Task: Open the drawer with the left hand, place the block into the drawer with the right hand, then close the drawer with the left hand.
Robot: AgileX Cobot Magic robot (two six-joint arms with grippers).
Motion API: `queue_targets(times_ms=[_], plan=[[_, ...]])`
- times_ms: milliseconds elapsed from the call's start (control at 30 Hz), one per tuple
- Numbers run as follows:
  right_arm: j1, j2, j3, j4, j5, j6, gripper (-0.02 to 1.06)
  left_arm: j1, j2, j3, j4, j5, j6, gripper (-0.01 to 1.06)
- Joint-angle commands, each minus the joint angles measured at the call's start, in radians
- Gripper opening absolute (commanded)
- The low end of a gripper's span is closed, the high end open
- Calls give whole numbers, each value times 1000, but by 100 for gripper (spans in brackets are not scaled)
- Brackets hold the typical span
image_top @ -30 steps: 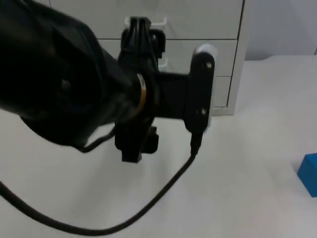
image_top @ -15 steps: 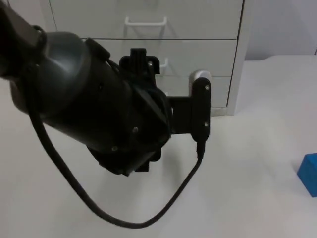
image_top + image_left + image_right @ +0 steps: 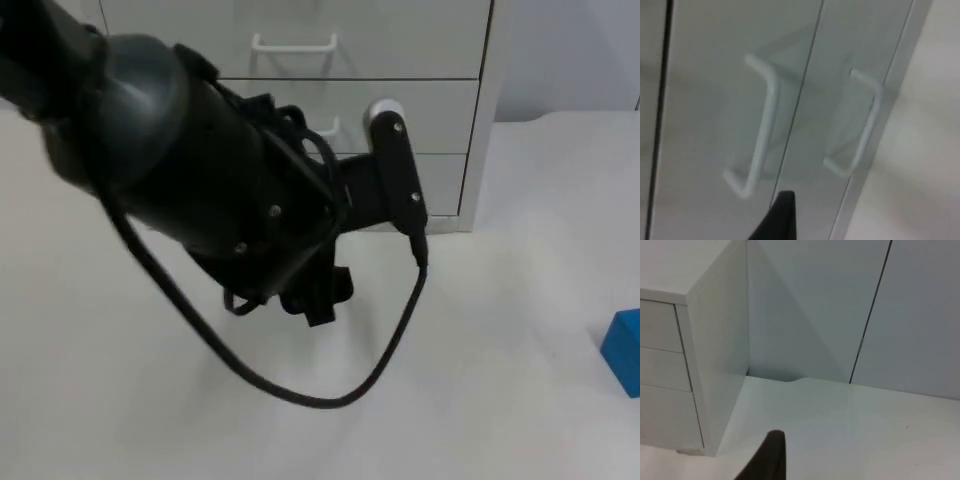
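Note:
The white drawer cabinet (image 3: 440,60) stands at the back of the table, and the drawer fronts I can see are flush and shut. Its top handle (image 3: 293,43) shows whole, while the middle handle (image 3: 327,128) peeks out beside my left arm (image 3: 200,180), which covers the lower fronts. In the left wrist view my left gripper (image 3: 781,217) hangs close in front of two white handles (image 3: 760,125) (image 3: 865,120), touching neither. The blue block (image 3: 625,350) lies on the table at the far right edge. My right gripper (image 3: 771,457) waits above the table to the right of the cabinet's side wall (image 3: 715,340).
The white table top (image 3: 500,300) stretches between the cabinet and the block. The grey partition wall (image 3: 815,305) closes off the back behind the cabinet. A black cable (image 3: 390,340) from the left arm loops low over the table.
My left arm has swung down and away from the top drawer's handle, which now shows uncovered, and its wrist sits lower before the drawer fronts. The block has not moved.

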Motion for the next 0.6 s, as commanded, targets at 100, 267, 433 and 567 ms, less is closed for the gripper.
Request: queue_targets(times_ms=[100, 267, 433, 567], plan=[[-2, 0, -8, -6, -10, -5, 103, -1, 65, -40, 2, 26, -23, 98], [-2, 0, -8, -6, -10, -5, 103, 36, 88, -77, 2, 3, -99, 98], [-2, 0, -8, -6, -8, -5, 103, 64, 90, -126, 2, 74, -225, 98], [-2, 0, -8, -6, -8, -5, 103, 64, 101, -130, 2, 56, -231, 98]])
